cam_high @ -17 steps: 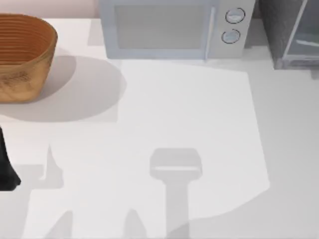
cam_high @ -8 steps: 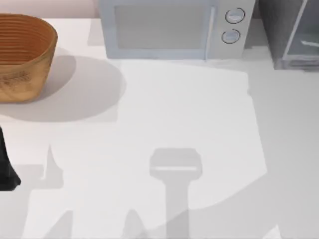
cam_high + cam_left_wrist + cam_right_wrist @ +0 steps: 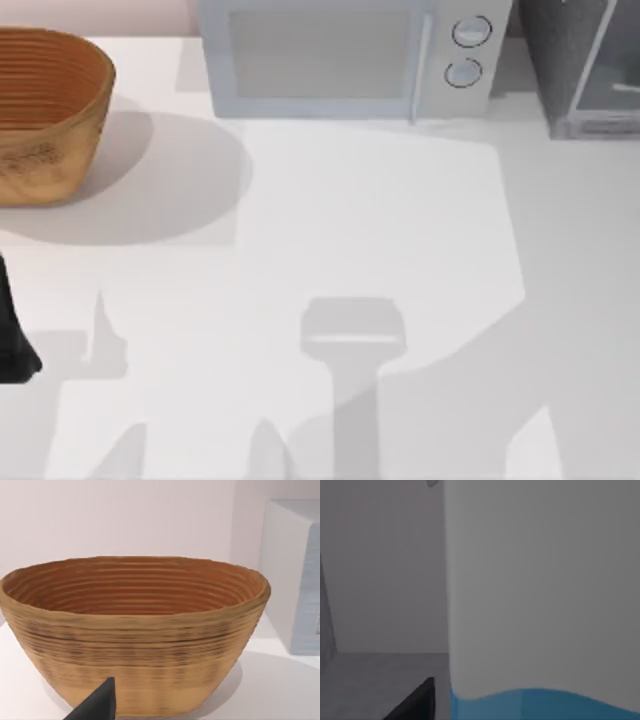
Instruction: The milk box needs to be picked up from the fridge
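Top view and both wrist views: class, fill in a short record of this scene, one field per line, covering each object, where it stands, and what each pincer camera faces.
basket: woven brown basket, far left of the table
microwave: pale microwave with two round knobs, far edge, middle
fridge: dark grey speckled fridge, far right corner
milk box: white and blue milk box, close in front of the right wrist camera, inside a grey interior
left arm: parked at the left edge, its camera facing the basket
left pincer: one dark finger shows
right pincer: one dark finger shows beside the carton

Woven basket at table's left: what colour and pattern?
The woven oval basket is tan-orange, with horizontal ribbed bands and darker streaks outside; best seen in the left wrist view.
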